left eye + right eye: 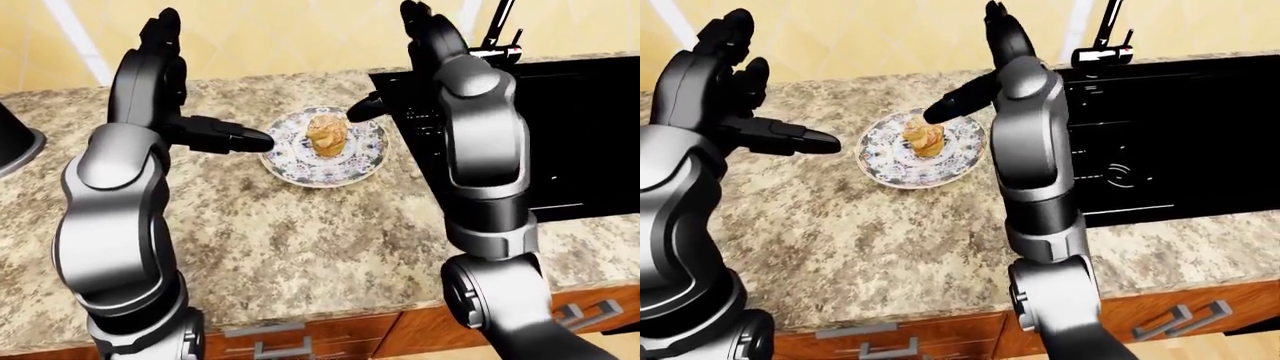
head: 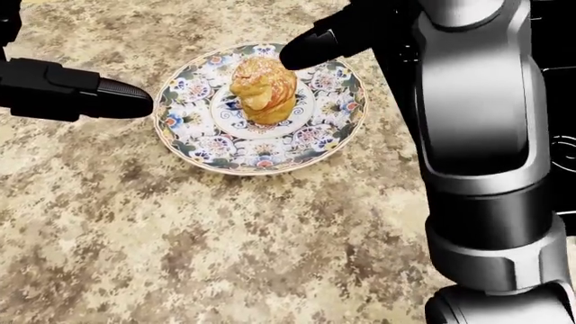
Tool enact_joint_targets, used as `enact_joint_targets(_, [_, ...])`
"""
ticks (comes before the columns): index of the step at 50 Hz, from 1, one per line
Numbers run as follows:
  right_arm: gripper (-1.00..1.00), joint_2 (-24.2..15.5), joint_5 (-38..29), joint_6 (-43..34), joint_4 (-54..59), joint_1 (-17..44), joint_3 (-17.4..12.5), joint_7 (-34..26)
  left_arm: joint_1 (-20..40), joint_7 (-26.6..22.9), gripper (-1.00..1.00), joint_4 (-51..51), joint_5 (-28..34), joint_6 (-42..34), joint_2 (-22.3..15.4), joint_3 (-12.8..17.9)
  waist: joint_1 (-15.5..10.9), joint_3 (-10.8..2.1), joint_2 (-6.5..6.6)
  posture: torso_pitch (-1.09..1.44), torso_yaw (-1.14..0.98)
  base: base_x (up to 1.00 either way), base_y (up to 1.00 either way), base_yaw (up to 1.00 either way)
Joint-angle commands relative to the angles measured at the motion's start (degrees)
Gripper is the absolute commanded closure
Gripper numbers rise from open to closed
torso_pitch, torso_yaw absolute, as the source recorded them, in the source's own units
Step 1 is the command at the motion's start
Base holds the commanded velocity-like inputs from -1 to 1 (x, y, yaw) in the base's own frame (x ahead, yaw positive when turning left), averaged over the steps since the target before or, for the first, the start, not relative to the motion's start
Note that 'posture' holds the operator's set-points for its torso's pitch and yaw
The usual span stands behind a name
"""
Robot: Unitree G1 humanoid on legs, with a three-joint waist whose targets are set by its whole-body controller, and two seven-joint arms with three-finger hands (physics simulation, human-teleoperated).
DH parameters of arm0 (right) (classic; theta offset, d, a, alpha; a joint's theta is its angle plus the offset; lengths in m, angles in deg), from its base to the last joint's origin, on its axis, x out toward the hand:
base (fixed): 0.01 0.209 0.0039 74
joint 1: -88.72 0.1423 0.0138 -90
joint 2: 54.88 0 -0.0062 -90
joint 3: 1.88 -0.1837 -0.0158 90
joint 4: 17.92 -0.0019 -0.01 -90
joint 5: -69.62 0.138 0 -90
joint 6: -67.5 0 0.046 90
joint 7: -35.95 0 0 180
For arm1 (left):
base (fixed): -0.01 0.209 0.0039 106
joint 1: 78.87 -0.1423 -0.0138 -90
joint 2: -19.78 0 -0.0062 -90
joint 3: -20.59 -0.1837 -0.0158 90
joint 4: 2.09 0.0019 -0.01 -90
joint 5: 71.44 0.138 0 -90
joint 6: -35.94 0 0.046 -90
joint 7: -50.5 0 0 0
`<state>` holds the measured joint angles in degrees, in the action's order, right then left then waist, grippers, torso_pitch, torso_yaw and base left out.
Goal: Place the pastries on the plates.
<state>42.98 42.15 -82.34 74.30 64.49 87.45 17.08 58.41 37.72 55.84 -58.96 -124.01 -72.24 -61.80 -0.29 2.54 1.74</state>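
Observation:
A golden pastry [image 2: 262,89] stands upright in the middle of a floral patterned plate [image 2: 200,145] on the granite counter. My right hand [image 2: 319,40] is open and raised just above the plate's upper right rim, apart from the pastry; one finger [image 1: 950,103] points toward it. My left hand [image 1: 215,135] is open and empty, held up at the plate's left, with one finger [image 2: 99,98] stretched toward the rim without touching it.
A black sink [image 1: 560,142] with a faucet [image 1: 497,45] fills the counter to the right of the plate. A dark object [image 1: 15,139] stands at the left edge of the left-eye view. Wooden drawers [image 1: 940,337] lie below the counter edge.

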Motion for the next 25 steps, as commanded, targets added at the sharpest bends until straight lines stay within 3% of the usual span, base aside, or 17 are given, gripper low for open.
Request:
enact_joint_targets(1, [-1.0,-1.13,-0.61,-2.55,-4.63,1.27,-0.26,-0.81,1.59,0.19,-1.0,-1.46,0.41,0.84,-1.16,0.5,-0.04,-1.32,-0.15,0.0,0.0,0.0,0.0,0.0])
enact_joint_targets(12, [-1.0,-6.25,-3.8,-17.01,-22.26,0.4,-0.01,-6.94,3.35,-1.56,-1.0,-3.72,1.34,-2.77,-4.07,1.13,0.07,-0.68,-0.14,0.0,0.0,0.0,0.0,0.0])
enact_joint_targets(19, [-1.0,-8.06,-3.66,-21.42,-33.1,-5.84,-1.45,-7.84,3.53,-2.26,-1.0,-4.53,1.59,-3.93,-5.07,1.66,0.03,-0.69,-0.48,0.0,0.0,0.0,0.0,0.0])
enact_joint_targets(25, [-1.0,-13.63,-2.36,-28.39,-38.31,-4.55,-2.34,-9.6,3.13,-3.64,-1.0,-6.22,1.68,-5.74,-7.6,3.27,-0.15,-0.73,-0.54,0.0,0.0,0.0,0.0,0.0])
